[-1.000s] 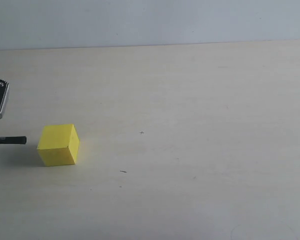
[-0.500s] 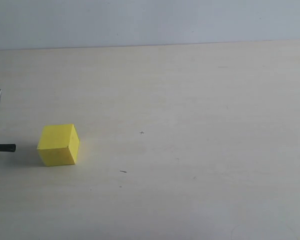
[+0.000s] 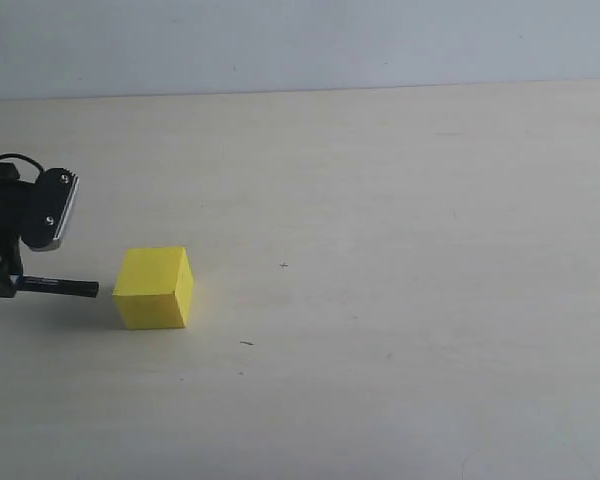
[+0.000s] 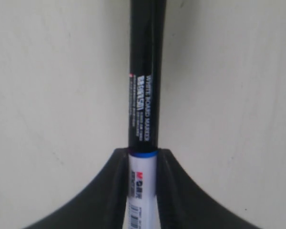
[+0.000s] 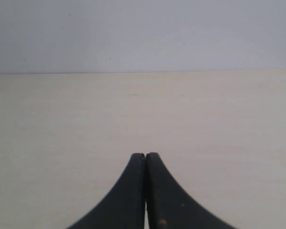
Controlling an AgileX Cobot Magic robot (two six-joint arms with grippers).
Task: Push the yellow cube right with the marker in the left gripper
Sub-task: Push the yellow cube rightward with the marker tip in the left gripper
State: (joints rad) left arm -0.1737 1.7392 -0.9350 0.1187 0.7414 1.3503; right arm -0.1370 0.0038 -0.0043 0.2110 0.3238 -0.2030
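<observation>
The yellow cube [image 3: 155, 288] sits on the pale table [image 3: 380, 200], left of the middle. My left gripper [image 3: 10, 283] is at the far left, shut on the marker [image 3: 60, 287], which lies level and points right at the cube's left face. The marker's black tip ends just short of that face; I cannot tell whether they touch. In the left wrist view the white barrel sits between the jaws of the left gripper [image 4: 143, 155] and the marker's black cap [image 4: 145, 71] runs out ahead; the cube is out of that view. My right gripper [image 5: 146, 155] is shut on nothing over bare table.
The table [image 5: 205, 109] stretches wide to the right of the cube, with only tiny dark specks [image 3: 246, 343] on it. A pale wall [image 3: 300, 40] rises behind the far edge.
My left gripper has come in from the left edge and moved right with the marker. The cube has slid right by about half its width.
</observation>
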